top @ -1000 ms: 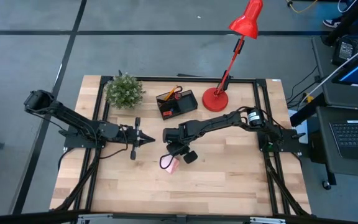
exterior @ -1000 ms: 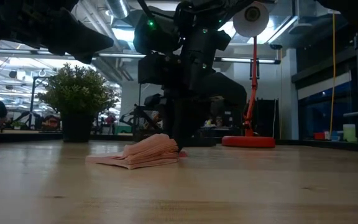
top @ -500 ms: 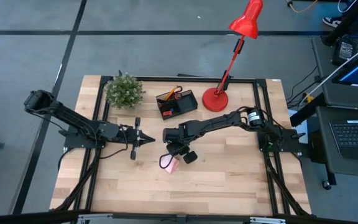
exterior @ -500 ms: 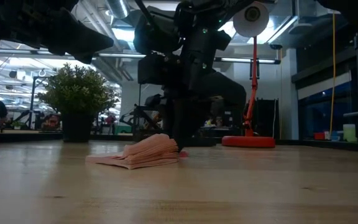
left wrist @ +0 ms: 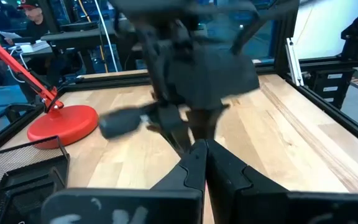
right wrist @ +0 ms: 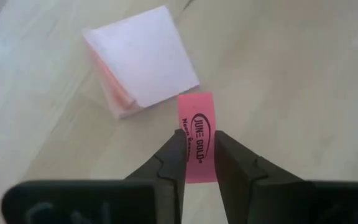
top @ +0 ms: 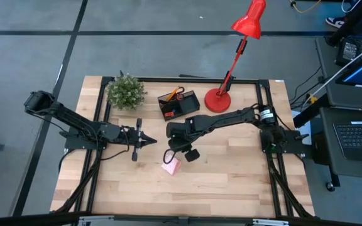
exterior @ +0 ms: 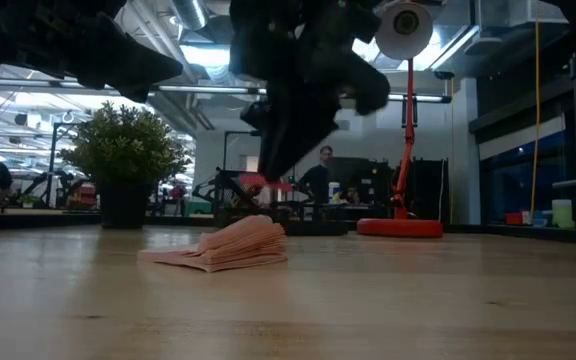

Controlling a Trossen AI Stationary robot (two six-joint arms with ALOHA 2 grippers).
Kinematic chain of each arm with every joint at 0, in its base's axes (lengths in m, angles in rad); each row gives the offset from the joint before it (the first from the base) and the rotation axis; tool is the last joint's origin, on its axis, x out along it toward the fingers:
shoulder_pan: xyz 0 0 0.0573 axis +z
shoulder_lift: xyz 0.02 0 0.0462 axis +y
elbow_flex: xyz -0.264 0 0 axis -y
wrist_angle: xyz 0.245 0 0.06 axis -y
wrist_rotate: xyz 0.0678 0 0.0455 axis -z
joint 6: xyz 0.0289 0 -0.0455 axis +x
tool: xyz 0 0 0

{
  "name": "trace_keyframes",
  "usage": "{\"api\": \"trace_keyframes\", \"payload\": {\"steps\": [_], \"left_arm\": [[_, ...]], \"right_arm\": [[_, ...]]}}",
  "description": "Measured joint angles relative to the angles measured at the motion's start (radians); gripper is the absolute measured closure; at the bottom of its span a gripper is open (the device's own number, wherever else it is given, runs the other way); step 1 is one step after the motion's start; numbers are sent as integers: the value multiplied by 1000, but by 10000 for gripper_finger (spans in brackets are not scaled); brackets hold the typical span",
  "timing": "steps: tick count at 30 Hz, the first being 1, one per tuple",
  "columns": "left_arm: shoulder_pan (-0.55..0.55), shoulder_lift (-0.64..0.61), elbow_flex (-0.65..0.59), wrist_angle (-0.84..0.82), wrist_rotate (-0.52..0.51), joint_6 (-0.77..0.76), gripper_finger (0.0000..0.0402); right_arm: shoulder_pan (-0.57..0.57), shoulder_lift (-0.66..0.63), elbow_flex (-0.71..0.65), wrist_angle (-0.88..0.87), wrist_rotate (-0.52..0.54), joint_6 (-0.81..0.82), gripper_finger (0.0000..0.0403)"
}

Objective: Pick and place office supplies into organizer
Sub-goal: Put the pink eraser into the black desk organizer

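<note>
Now right tool [right wrist: 194, 163] clenched on pink block [right wrist: 197, 143], lifted above note pad [right wrist: 140, 61]; narrow grip, could slip en route to organizer [top: 178, 105]. Left tool [top: 148, 141] clenched, empty.

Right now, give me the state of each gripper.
Left gripper: closed, empty, waiting over the table's left side.
Right gripper: closed on a pink eraser, lifted above the note pad.

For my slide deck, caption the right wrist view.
Right gripper shut on a pink eraser, lifted above the note pad on the table.
</note>
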Motion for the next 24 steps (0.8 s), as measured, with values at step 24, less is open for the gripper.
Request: {"api": "trace_keyframes", "payload": {"steps": [24], "left_arm": [[0, 0, 0, -24, 0, 0, 397]], "right_arm": [[-147, -309, -434, 541, -79, 132, 329]]}}
